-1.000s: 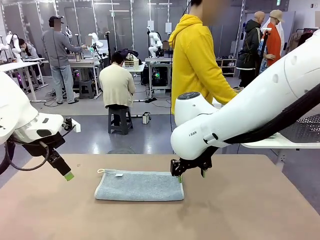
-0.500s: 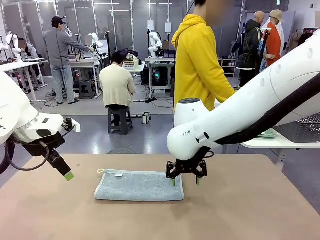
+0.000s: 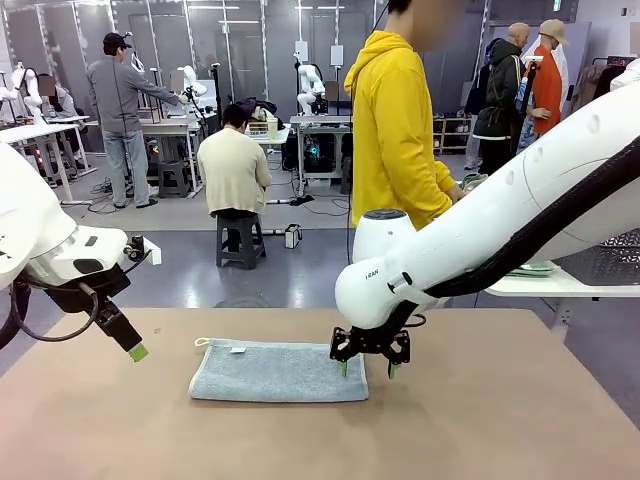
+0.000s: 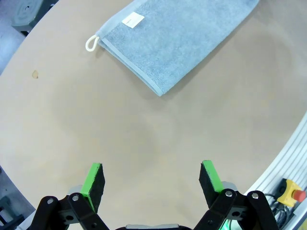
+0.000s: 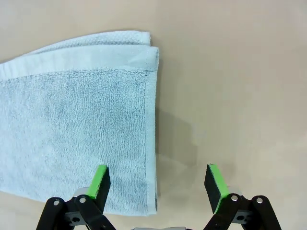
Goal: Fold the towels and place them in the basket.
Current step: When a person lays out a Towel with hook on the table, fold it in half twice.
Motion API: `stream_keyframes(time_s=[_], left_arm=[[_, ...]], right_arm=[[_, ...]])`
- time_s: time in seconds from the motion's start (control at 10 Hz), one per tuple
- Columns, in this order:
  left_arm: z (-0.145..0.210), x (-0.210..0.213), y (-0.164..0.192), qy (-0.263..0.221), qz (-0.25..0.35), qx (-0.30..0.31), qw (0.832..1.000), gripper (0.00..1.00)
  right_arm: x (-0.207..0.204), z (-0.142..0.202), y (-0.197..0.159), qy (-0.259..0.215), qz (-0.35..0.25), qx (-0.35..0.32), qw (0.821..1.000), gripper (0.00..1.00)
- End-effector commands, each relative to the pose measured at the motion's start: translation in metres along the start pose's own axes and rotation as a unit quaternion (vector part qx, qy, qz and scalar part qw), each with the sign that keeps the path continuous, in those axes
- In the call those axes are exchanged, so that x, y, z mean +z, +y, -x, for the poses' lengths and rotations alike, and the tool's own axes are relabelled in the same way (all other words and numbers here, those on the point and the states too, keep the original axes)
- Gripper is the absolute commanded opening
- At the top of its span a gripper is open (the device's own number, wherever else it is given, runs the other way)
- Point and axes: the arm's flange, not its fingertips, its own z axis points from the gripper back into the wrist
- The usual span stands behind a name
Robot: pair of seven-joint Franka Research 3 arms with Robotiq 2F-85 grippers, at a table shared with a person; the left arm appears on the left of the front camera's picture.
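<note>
A light blue towel (image 3: 278, 372) lies folded flat on the brown table, its white loop at the far left corner. In the left wrist view the towel (image 4: 177, 38) lies ahead, well clear of the fingers. My right gripper (image 3: 365, 369) hangs open over the towel's right end, one finger above the cloth and one beyond its edge. The right wrist view shows the towel (image 5: 76, 139) with its right edge running between the open pads (image 5: 100, 181). My left gripper (image 3: 135, 350) stays open off to the left, above bare table. The basket (image 3: 612, 257) sits on a white side table at the right.
A person in a yellow hoodie (image 3: 396, 125) stands at the far side of the table, turned toward the side table. A red and yellow button box (image 4: 291, 190) sits by the table's edge in the left wrist view.
My right gripper has dropped lower and shifted slightly left onto the towel's right end. The left arm has held still. The person has turned a little to the right.
</note>
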Motion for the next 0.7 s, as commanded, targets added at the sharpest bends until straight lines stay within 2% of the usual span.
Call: stream_keyframes(time_s=[0.0,0.5,0.6], left_arm=[[-0.004,-0.0002,0.0017,0.003,-0.006,0.003,1.0,1.0],[-0.004,-0.0002,0.0017,0.003,-0.006,0.003,1.0,1.0],[-0.004,-0.0002,0.0017,0.003,-0.006,0.003,1.0,1.0]], right_arm=[[-0.005,-0.0009,0.0039,-0.013,-0.008,-0.035,0.999,1.0],[-0.0097,-0.0092,0.0069,-0.005,0.004,-0.05,0.999,1.0],[-0.013,-0.0096,0.0079,-0.004,0.0,-0.048,0.999,0.86]])
